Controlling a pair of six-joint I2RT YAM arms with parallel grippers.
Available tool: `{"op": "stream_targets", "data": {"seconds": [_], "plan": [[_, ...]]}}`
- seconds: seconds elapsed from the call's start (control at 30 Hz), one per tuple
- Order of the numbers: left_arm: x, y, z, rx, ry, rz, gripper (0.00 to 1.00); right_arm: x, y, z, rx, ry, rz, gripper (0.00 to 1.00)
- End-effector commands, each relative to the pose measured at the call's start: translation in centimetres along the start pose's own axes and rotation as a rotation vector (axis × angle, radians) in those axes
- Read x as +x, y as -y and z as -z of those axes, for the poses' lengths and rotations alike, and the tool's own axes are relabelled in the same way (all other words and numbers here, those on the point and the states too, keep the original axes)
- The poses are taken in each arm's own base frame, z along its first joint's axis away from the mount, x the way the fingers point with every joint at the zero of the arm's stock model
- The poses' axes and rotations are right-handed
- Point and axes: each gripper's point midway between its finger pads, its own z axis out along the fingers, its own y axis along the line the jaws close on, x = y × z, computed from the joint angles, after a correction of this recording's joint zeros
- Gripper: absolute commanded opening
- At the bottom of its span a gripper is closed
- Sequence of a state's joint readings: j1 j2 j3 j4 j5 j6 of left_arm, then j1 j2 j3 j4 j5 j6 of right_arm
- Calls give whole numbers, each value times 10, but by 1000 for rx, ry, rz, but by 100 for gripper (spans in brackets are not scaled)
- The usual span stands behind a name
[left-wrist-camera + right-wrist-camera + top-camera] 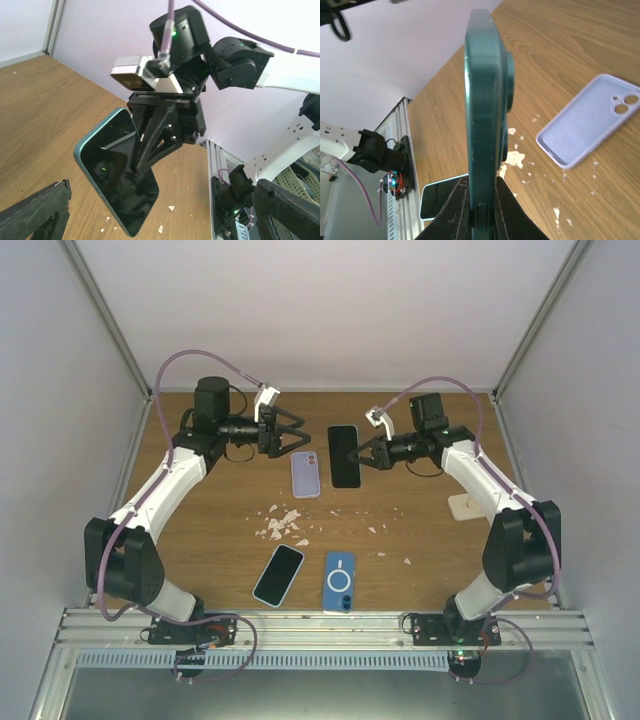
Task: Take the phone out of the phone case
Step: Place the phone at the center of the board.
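Where the top view shows, toward the table's (pixel 425 535) 12 o'clock, the phone (pixel 344 455) face-on, the left wrist reveals the right gripper (pixel 142 161) clamped on its edge; the case (pixel 305 475) lies at its 8 o'clock, by the wide-open left gripper (pixel 300 435).

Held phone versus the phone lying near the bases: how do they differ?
The held phone is clamped in the right gripper's jaws, raised off the table; the front phone lies flat on it, untouched. The held phone has a dark green body; the front phone's edge is pale. Both show dark screens.
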State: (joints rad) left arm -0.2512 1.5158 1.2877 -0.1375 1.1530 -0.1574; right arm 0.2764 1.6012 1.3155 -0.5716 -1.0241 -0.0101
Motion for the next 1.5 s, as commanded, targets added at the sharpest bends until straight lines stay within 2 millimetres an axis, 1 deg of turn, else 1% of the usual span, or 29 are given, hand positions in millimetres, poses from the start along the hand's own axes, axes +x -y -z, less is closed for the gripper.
{"op": "stream_targets", "data": {"seconds": [0.0,0.1,0.17,0.3,0.47,0.67,0.73,1.07,1.47], "plan": [[-12,10,8,-16,42,-58,99,4,14,11,-9,33,-64,0],[-11,9,8,-7,39,-41,99,22,27,13,19,17,-108,0],[-14,8,8,-8,38,-42,99,32,34,11,41,4,-122,0],[-20,0,9,-22,44,-41,99,30,43,11,49,-7,-119,0],[-11,-12,9,-50,41,-19,99,33,59,8,29,-13,-160,1],[-4,-15,12,-75,38,-20,99,39,85,4,24,-27,-238,0],[-3,-16,13,-78,38,-21,99,38,90,1,-2,-23,-273,1],[-2,-26,13,-99,41,4,99,34,117,-16,-74,-19,-431,0],[8,-42,14,-135,41,51,99,49,154,-41,-123,-36,-567,1]]}}
